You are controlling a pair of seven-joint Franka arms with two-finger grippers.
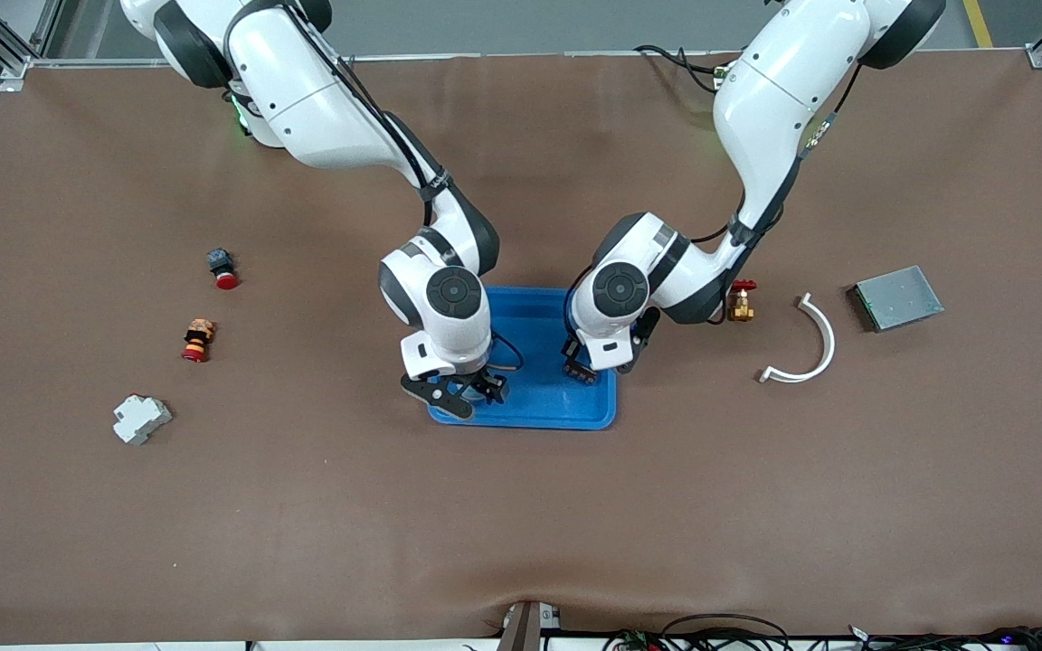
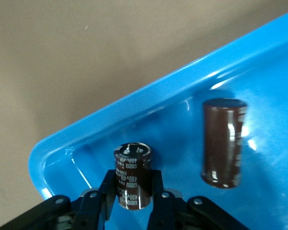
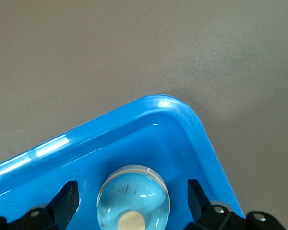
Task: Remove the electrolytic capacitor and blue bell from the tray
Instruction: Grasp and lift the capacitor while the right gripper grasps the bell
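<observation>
While both arms are working low inside the blue tray (image 1: 548,411), we are closing the left gripper (image 2: 133,191) on an electrolytic capacitor (image 2: 132,175), a dark brown can lying on its side in a corner of the tray with its long axis roughly level. Our left fingers (image 2: 156,189) are pressing its sides, one on each flank, so the grip looks set and the coming move, as we judge it, is a straight lift over the rim. A second capacitor (image 2: 223,142) is lying near it on the tray floor, apart from the fingers. Meanwhile we are holding the right gripper (image 3: 133,196) spread wide around the blue bell (image 3: 133,196), which is sitting in another corner of the tray, directly between the fingers (image 3: 66,199) but touched by neither. Closing there should be all that remains before lifting.
</observation>
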